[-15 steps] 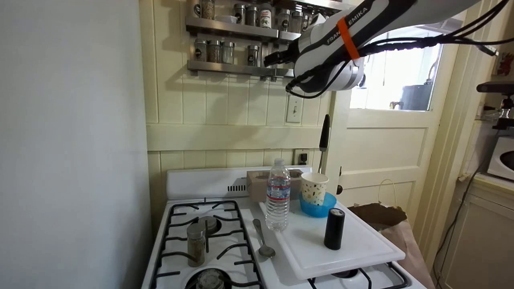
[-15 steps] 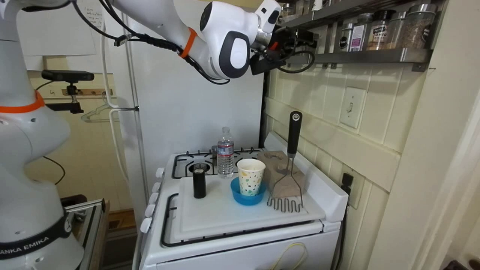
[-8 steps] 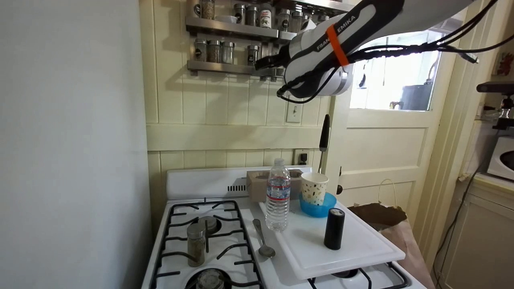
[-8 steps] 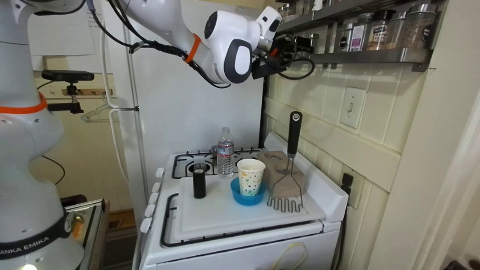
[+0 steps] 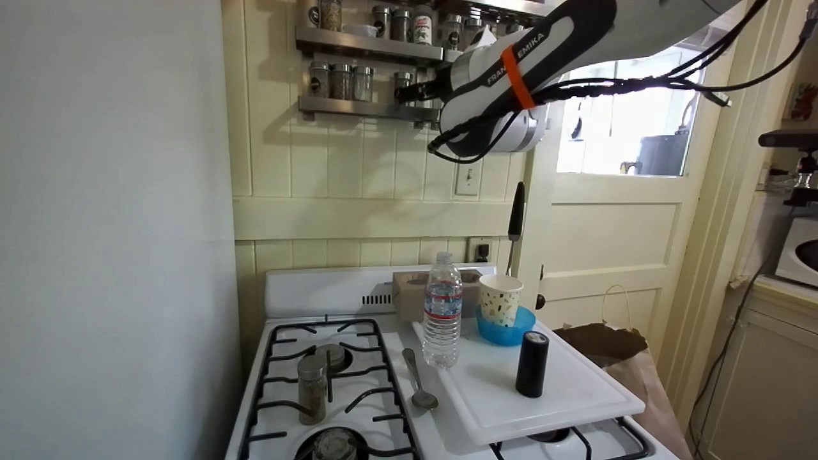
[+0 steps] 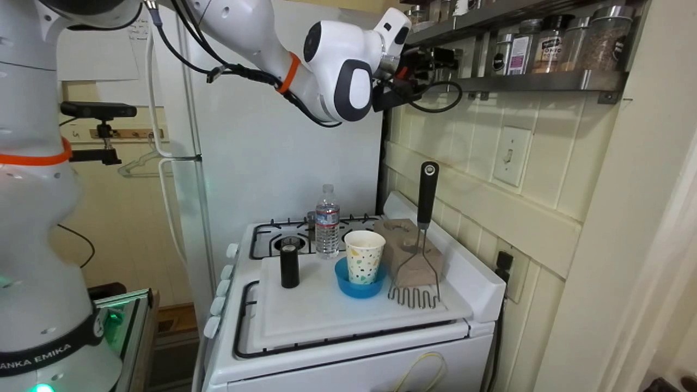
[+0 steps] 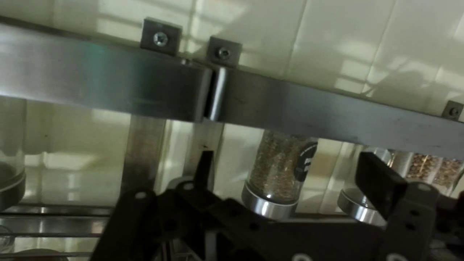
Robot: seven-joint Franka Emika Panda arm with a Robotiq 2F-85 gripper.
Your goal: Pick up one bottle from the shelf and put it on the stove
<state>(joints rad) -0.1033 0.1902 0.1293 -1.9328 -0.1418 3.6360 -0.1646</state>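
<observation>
The steel two-tier shelf holds rows of small silver-lidded spice jars; its near end shows large in an exterior view. My gripper is at the lower tier, level with the jars. In the wrist view, which stands upside down, the gripper is open. A glass bottle of brown-green spice with a round black label appears between its fingers, apart from both. Beyond the finger on the right is another jar. The white stove is below; a spice jar stands at its grates.
A white board on the stove carries a water bottle, a black cylinder and a cup in a blue bowl. A spoon lies beside it. An upright masher leans near a brown box.
My gripper has moved along the lower tier, leftward in an exterior view, and the arm has followed. It has stayed open. The jars and the things on the stove stand as before.
</observation>
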